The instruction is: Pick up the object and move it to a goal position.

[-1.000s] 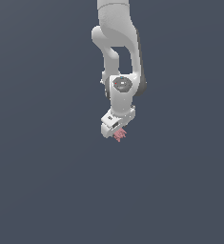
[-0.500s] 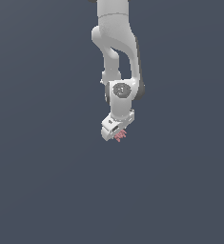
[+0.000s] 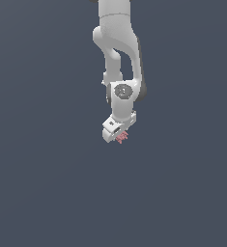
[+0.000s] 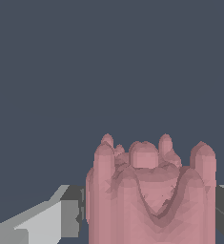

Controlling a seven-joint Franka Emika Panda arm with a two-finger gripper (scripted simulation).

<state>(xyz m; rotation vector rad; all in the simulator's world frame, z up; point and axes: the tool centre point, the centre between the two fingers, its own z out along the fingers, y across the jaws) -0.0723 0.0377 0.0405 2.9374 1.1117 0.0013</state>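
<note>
The object (image 3: 122, 137) is a small pink-red lumpy item with bumpy protrusions. In the exterior view it sits at the tip of my white gripper (image 3: 120, 136), near the middle of the picture, at the end of the down-pointing arm. In the wrist view the object (image 4: 151, 195) fills the space between my two fingers (image 4: 70, 212), which press on its sides. The gripper is shut on it. The lower part of the object is cut off by the wrist view's edge.
A plain dark grey-blue surface (image 3: 47, 183) fills both views. The white arm (image 3: 117, 43) comes down from the top of the exterior view. No goal marker and no other object shows.
The wrist and gripper have barely moved, with the object still held.
</note>
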